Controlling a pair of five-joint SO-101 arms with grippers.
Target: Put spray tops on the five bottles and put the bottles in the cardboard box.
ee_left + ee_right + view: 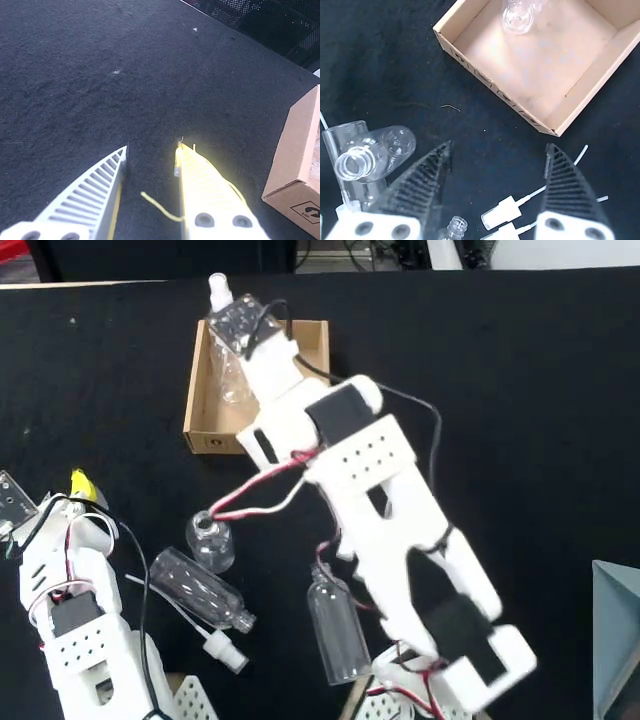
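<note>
The cardboard box point(205, 425) sits at the table's far side with two clear bottles point(228, 368) inside, one's white spray top point(218, 285) sticking over the far wall. My right gripper point(240, 325) hovers beside the box. In its wrist view the right gripper point(497, 147) is open and holds nothing, with the box point(545, 65) and the bottles point(517, 12) off to one side. An uncapped bottle point(210, 540) stands upright, and two more point(200, 592) point(335, 630) lie nearby, next to a loose spray top point(225, 648). My left gripper point(152, 147) is open over bare table at the near left.
The table is covered in black cloth. A teal object point(615, 640) stands at the right edge. Red and white cables point(265, 490) hang from the right arm over the bottles. The box's corner point(295, 165) lies to one side of the left gripper.
</note>
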